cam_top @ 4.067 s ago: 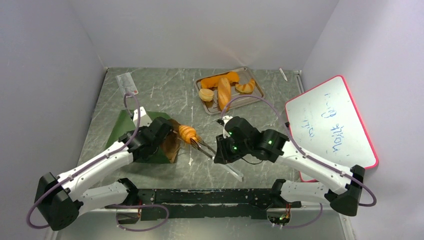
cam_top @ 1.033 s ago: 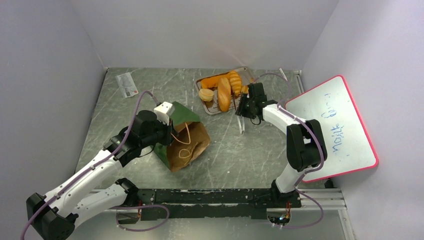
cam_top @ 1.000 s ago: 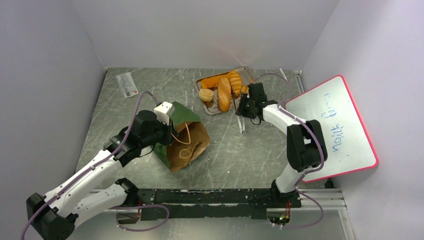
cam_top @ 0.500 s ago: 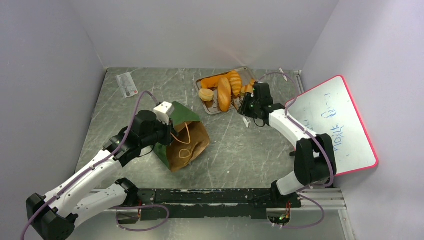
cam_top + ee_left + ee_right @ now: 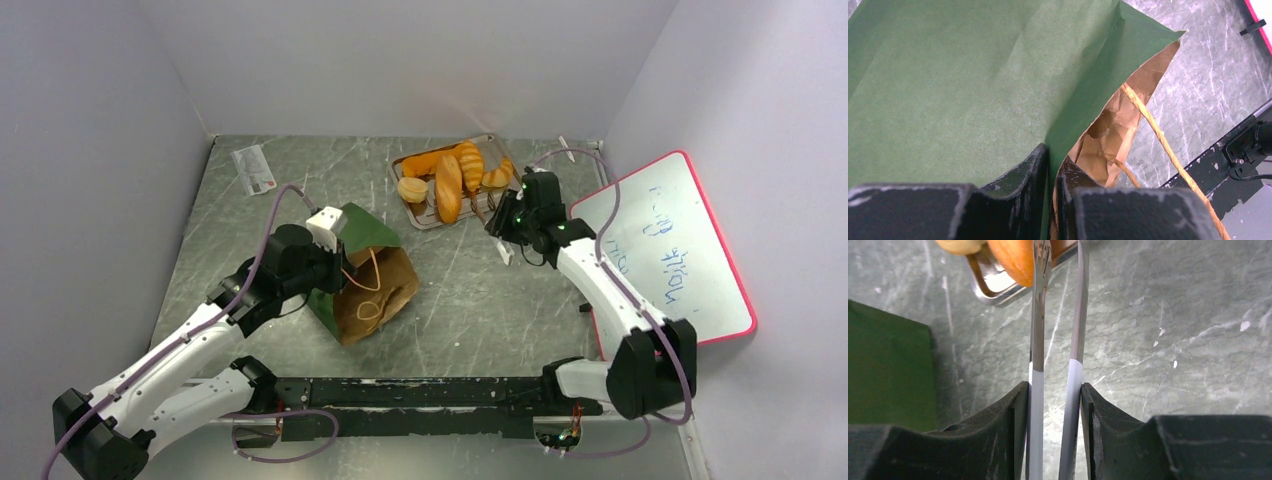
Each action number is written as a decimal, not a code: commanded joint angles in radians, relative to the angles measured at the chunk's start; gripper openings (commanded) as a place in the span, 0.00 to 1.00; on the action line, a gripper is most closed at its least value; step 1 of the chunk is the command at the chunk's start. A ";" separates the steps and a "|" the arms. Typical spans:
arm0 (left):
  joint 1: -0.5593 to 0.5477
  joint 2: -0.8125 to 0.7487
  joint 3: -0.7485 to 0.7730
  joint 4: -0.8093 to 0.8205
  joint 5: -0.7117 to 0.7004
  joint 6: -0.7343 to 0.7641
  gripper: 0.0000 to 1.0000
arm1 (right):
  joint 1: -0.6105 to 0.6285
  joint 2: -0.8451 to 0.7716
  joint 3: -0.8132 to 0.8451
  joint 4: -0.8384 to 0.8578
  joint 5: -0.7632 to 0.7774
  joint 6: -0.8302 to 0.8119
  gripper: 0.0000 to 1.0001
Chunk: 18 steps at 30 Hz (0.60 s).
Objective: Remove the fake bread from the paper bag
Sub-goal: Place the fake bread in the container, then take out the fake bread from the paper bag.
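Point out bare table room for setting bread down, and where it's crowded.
Widest bare table: between the paper bag and the whiteboard, nearer than the tray. Another patch: between the card and the tray. Crowded: the tray, full of bread, and beside it the right gripper holding tongs.

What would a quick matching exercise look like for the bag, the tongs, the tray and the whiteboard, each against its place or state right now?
Things:
1. paper bag
2. tongs
3. tray
4. whiteboard

Places or states:
a. carries the fake bread
b. red-framed, off to the right
c. edge pinched by the left gripper
d. clamped in the right gripper

Pairs: 1-c, 2-d, 3-a, 4-b.
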 commanded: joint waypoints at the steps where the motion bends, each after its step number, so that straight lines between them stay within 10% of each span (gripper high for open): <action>1: 0.008 -0.011 -0.015 0.050 0.002 -0.014 0.07 | 0.015 -0.120 0.106 -0.079 0.002 0.015 0.38; 18: 0.008 0.029 -0.060 0.163 -0.156 -0.166 0.07 | 0.097 -0.376 0.195 -0.317 -0.226 0.051 0.34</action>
